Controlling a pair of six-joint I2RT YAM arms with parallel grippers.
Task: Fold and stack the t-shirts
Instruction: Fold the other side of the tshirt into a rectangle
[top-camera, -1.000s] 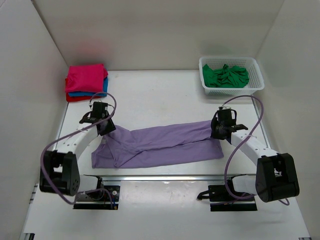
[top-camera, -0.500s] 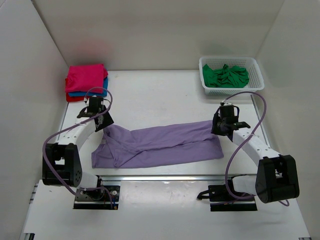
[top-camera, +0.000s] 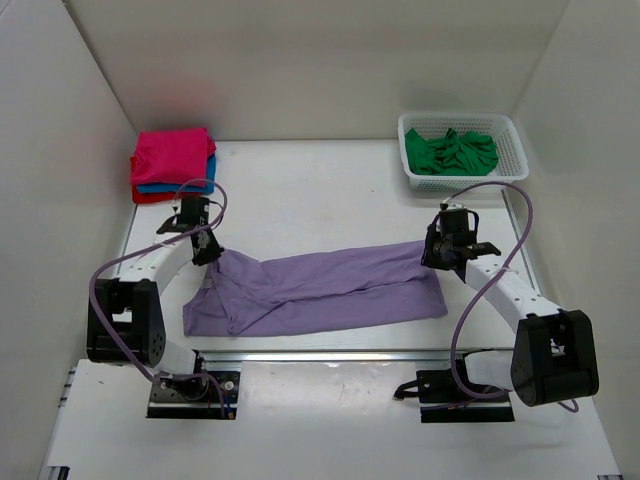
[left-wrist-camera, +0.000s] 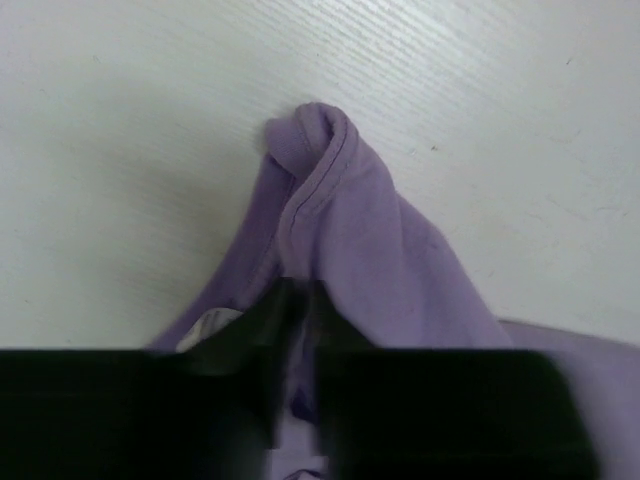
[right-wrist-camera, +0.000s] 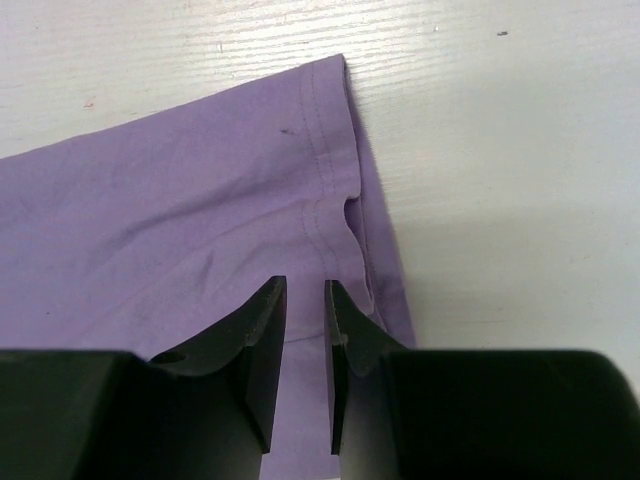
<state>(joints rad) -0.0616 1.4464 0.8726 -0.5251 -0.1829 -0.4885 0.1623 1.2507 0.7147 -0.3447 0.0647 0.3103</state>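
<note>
The lilac t-shirt (top-camera: 330, 290) lies spread lengthwise across the table in a long band. My left gripper (top-camera: 206, 250) is at its far left corner and is closing on a bunched fold of the lilac cloth (left-wrist-camera: 370, 230). Its fingertips (left-wrist-camera: 300, 292) are buried in the cloth. My right gripper (top-camera: 434, 258) hovers over the shirt's far right corner, where the hem (right-wrist-camera: 335, 180) lies flat. Its jaws (right-wrist-camera: 305, 285) stand a narrow gap apart with nothing between them. A green t-shirt (top-camera: 455, 152) lies crumpled in the basket. The magenta, blue and red t-shirts (top-camera: 172, 162) sit folded in a stack at the back left.
A white lattice basket (top-camera: 512, 130) stands at the back right. White walls close in the table on the left, back and right. A metal rail (top-camera: 330, 353) runs along the near edge by the arm bases.
Both grippers have moved slightly away from me and outward. The left one is now closing on the shirt's left corner. The right one now sits over the corner with its jaws slightly apart.
</note>
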